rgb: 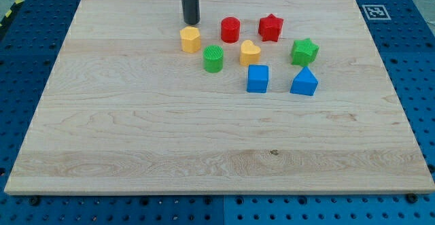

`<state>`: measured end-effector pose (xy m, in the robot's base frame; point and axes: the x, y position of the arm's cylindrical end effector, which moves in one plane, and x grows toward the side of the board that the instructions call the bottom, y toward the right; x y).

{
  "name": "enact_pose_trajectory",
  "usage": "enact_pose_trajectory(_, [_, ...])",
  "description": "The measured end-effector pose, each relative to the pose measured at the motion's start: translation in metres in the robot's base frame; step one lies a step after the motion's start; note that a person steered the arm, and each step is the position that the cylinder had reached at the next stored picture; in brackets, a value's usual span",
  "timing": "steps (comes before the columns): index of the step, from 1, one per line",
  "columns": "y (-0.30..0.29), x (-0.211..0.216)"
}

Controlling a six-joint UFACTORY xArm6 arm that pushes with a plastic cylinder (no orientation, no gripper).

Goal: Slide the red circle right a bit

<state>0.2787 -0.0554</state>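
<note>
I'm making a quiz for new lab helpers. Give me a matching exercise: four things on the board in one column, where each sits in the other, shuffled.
Things:
1. red circle
2. blue triangle block
3. my tip
4. green cylinder

Places:
A. just above the yellow hexagon, toward the view's top
B. between the yellow hexagon and the red star
C. to the view's left of the yellow heart
D. below the green star, beside the blue cube

Pairs: 1-B, 2-D, 3-A, 4-C
</note>
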Motion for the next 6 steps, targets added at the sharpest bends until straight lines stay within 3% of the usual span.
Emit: enact_pose_trajectory(6, [0.061,0.054])
